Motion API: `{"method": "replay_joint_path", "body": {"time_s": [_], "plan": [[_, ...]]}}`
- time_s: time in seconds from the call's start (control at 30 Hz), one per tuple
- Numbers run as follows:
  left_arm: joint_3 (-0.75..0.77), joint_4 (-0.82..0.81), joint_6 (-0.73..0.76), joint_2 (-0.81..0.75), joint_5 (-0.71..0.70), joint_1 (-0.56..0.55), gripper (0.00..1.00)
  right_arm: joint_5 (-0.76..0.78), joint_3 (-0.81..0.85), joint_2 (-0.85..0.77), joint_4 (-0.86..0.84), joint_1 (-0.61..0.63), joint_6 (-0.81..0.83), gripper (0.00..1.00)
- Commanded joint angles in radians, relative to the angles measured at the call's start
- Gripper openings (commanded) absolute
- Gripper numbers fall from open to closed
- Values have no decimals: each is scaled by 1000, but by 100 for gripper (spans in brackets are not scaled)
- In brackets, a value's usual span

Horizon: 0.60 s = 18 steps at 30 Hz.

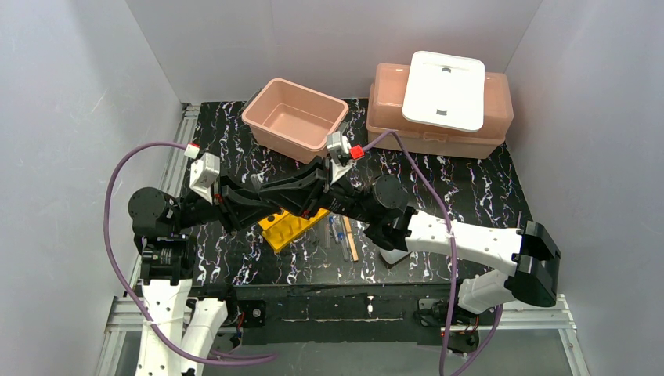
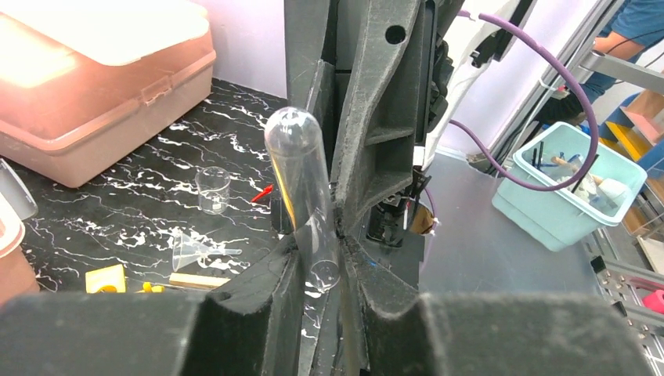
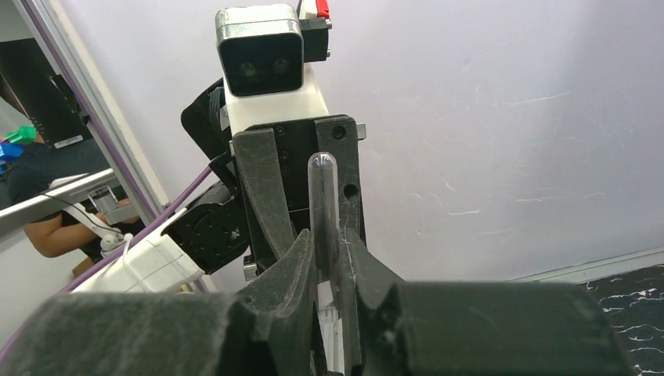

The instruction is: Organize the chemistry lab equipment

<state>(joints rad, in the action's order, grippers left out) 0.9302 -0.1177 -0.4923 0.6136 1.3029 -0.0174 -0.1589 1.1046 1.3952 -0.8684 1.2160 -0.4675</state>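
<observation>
open pink tub (image 1: 294, 117): bare bottom showing, rear centre | closed pink tub (image 1: 470, 129): white lid (image 1: 444, 90) on top, contents hidden | clear glass tube (image 2: 301, 188): round-ended, mid-air, pinched by left tool (image 2: 321, 270) and right tool (image 3: 325, 266) | yellow rack (image 1: 283, 227), pipettes (image 1: 335, 233), wooden stick (image 1: 351, 239): on marbled surface (image 1: 485, 188) under arms | widest bare patch: right side
</observation>
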Motion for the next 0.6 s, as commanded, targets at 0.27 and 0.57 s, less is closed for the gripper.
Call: {"method": "replay_joint_path", "body": {"time_s": [0.27, 0.57], "plan": [[38, 108, 102, -4, -68, -5, 0, 84, 11, -68, 32, 10, 55, 40], [72, 266, 218, -6, -68, -6, 0, -379, 243, -71, 492, -167, 116, 76]]}}
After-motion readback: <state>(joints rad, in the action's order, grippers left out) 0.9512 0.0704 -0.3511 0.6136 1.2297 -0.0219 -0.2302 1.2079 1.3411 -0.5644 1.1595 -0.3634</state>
